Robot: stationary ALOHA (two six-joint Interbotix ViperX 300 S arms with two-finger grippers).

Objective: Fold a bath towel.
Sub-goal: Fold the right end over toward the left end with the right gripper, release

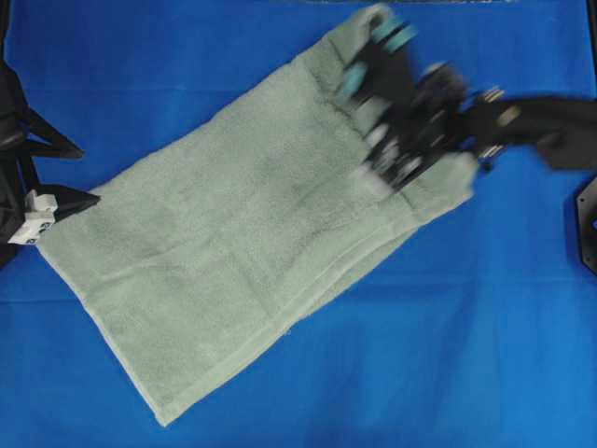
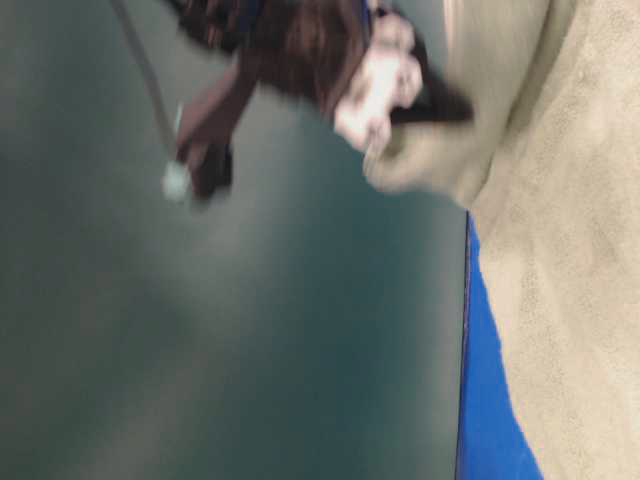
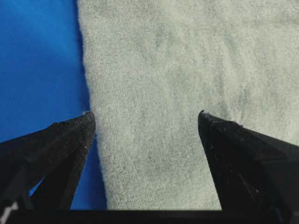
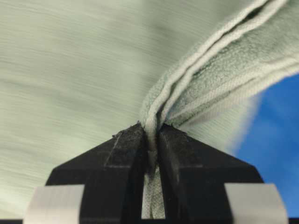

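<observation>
1 bath towel (image 1: 233, 252) lies on 1 blue table cloth (image 1: 448, 355). 2 grippers: the left gripper (image 3: 147, 123) at the towel's edge, the right gripper (image 4: 152, 135) over it.

Bare blue table cloth (image 1: 448, 355) lies open around the bath towel (image 1: 233, 252), right tool (image 1: 387, 149) overhanging its far corner

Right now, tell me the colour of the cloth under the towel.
Bright blue table cloth, clearest in the overhead view.
</observation>
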